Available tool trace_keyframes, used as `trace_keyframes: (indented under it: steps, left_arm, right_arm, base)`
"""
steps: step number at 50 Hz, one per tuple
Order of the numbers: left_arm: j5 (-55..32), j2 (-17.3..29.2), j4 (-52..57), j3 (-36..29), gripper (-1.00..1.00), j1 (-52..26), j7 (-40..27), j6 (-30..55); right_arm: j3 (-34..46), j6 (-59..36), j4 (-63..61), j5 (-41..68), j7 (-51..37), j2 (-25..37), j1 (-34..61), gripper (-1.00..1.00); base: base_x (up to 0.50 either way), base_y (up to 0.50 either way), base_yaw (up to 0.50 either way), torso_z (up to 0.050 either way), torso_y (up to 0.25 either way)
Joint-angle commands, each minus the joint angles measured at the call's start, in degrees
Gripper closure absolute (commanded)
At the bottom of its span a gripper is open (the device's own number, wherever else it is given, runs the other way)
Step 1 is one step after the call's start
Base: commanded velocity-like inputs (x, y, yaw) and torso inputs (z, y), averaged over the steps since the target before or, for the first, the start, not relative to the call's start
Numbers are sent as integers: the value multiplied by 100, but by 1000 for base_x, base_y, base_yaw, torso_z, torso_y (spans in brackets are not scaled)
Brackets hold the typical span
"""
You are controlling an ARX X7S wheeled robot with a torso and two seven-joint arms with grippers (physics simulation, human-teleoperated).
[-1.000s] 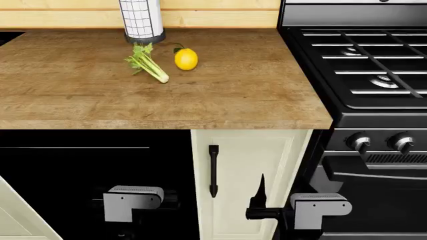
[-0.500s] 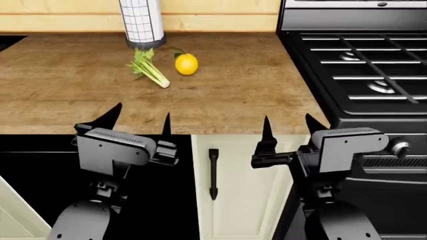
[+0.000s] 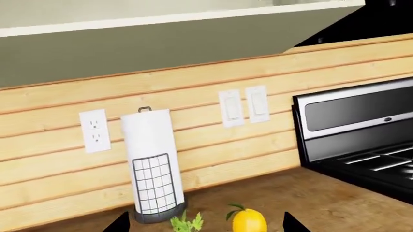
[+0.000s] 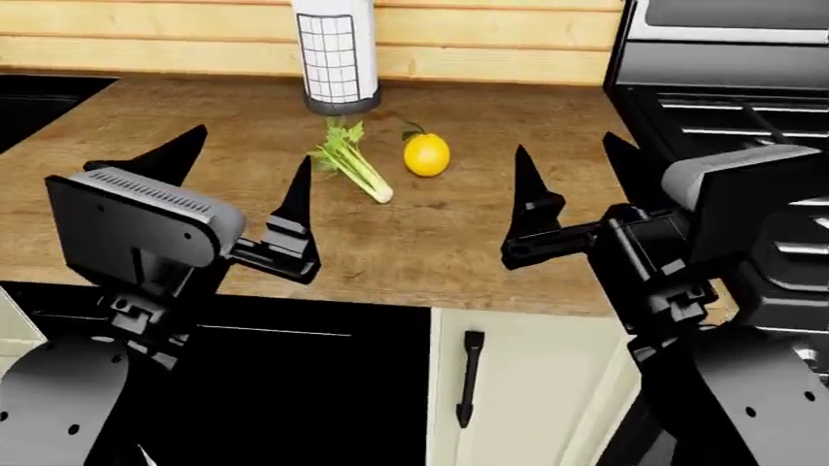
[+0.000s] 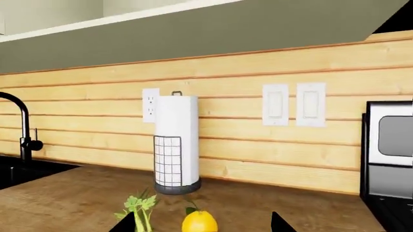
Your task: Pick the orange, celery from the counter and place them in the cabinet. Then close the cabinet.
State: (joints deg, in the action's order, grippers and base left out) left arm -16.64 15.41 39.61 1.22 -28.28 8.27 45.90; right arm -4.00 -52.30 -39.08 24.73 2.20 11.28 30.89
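Both end effectors have risen from cabinet-door height to tabletop height within the last second. The left end effector [image 4: 240,180] stands with its fingers apart and empty at the near left edge of the tabletop [image 4: 155,116]; the right end effector [image 4: 564,180] is likewise spread and empty at the near right. Neither touches anything. The orange [image 4: 426,154] rests far along the tabletop, between the two end effectors, with the celery [image 4: 352,165] just beside it on the left and the paper towel holder [image 4: 336,53] behind both. Below the tabletop are a closed black appliance front on the left and a closed cream door with its handle [image 4: 469,379]. Judged from this, the arms are staged for reaching; no item has been picked.
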Motion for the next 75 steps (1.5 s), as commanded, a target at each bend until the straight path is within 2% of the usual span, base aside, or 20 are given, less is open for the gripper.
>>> trace_keyframes:
  steps: [1,11,34,39,45,63,75]
  left_arm:
    - [-311,230,388,146,-100,-402,96,604]
    - [-333,346,478,-35,-100,-656,83,839]
    - [-489,459,537,-161,-100,-1149,70,1234]
    - [-469,471,502,-206,-100,-1270,16,1308]
    - [-412,501,390,-235,-100,-1370,-88,1452]
    - [-729,315,406,42,-100,-1714,-238,2233]
    - [-747,289,369,-51,-100,-1907,-364,2455]
  right_arm:
    - [-272,-591,-292,406,17,204,431,-100]
    - [-684,-847,-305,775,-26,128,778,-100]
    - [-825,-1143,-440,1109,-34,328,1060,-100]
    - [-1025,-1495,-433,1289,-219,275,1234,-100]
    - [-996,-1607,-456,1321,-283,370,1334,-100]
    - [-1279,-1961,-426,1574,-519,336,1539,-100]
    - [-1545,-2295,-408,1854,-572,401,1505,-100]
  base:
    - [214,19,500,50,0]
    - [308,184,50,50,0]
    - [405,264,0,50,0]
    - [323,171,0,48,0]
    - [-2,21,0,3,0]
    - [76,445,0,0,0]
    - [0,0,-467,0,0]
